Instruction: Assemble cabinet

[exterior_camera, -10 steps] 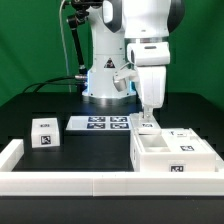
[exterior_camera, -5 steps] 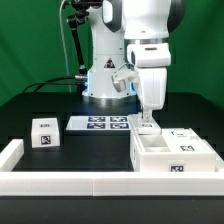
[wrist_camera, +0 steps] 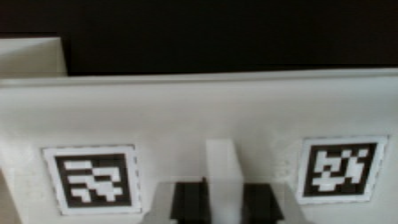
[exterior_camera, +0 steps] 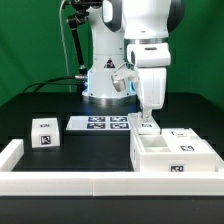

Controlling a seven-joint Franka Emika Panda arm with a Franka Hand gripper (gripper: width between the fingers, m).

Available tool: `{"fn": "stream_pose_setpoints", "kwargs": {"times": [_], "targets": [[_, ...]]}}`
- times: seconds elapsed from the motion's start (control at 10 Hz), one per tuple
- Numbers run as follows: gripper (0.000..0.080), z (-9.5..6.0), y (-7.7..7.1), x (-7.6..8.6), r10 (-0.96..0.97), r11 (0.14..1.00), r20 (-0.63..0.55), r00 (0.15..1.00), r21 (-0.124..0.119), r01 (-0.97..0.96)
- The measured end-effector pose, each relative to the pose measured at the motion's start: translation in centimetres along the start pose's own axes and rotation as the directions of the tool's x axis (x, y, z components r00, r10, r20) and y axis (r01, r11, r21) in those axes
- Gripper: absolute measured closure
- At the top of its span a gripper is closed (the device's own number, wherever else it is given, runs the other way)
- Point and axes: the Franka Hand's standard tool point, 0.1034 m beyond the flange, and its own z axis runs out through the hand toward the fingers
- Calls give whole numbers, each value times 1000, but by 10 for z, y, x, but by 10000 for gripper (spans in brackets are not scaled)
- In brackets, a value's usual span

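Wrist view: end effector [wrist_camera: 221, 198] clamped on a thin upright white wall. Dark fingers [wrist_camera: 187, 203] press against either side of it, no gap showing. The wall is the handle of a separate door panel, whose broad white face fills most of the frame. Two black-and-white square tags sit on that face, the first tag [wrist_camera: 89, 180] on one side of the clamped wall, the second tag [wrist_camera: 342, 168] on the other. Picture is soft; tag patterns plainly visible.

Exterior view: end effector points straight down from the white robot arm [exterior_camera: 148, 35]. Its fingertips hold the door panel at the rear corner of the cabinet box, on the side toward the exterior view's left. The box rests on the black worktop [exterior_camera: 50, 105] at the exterior view's right, hollow side up, with an inner divider visible. More tags show on its front wall and upper edges.

Marker board [exterior_camera: 100, 124] lies flat on the worktop, its end toward the exterior view's right just beside the end effector. Small white block [exterior_camera: 43, 133] with two tags stands at the exterior view's left, well apart from the box. Long white border rails [exterior_camera: 100, 183] run along the front edge and up the exterior view's left; the box sits just behind the front one.
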Motion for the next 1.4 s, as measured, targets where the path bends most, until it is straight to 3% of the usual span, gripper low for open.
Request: {"fn": "stream_pose_setpoints", "kwargs": {"times": [0.3,0.4,1.1,1.4], "targets": [[731,0,3,-1,-6,999,14,1000,41,6],[731,-2,3,0,-2,999,17,1000,44,1],[731,-2,-3,-1,-2,999,20,1000,45,1],[731,-1,-2,1,-2,1000,8,1000,20,2]]}}
